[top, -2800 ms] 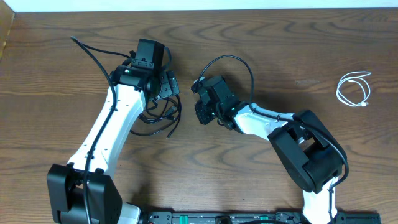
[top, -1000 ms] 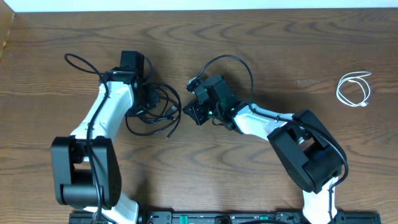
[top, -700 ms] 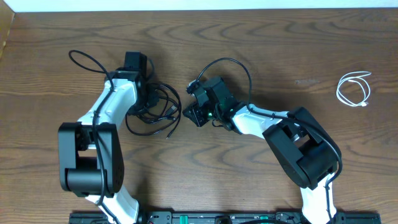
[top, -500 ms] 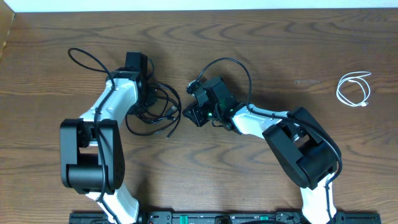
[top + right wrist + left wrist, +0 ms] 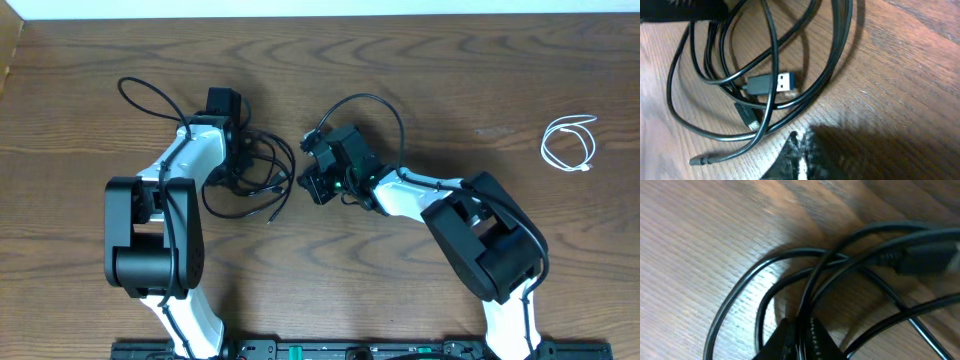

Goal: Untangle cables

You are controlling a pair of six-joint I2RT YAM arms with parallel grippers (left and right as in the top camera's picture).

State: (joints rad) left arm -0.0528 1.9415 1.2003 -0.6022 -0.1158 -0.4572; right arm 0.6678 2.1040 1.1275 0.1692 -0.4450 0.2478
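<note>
Wood-grain tabletop (image 5: 420,60) underneath, teasing apart black cable (image 5: 258,172) heaped in loops left of centre.
Pinching one strand of it in left hand (image 5: 799,339), likely anchoring the heap for a pull; keeping right hand (image 5: 801,150) pressed together and empty just beside the outer loop, near the plug (image 5: 775,82), probably readying to catch a free end; leaving white cable (image 5: 568,143) coiled well apart at far right, already separated.

White arms (image 5: 415,195) w/ blk joints, blk wires.

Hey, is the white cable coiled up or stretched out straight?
Coiled: the white cable lies in a loose loop, far from the black cable.
</note>
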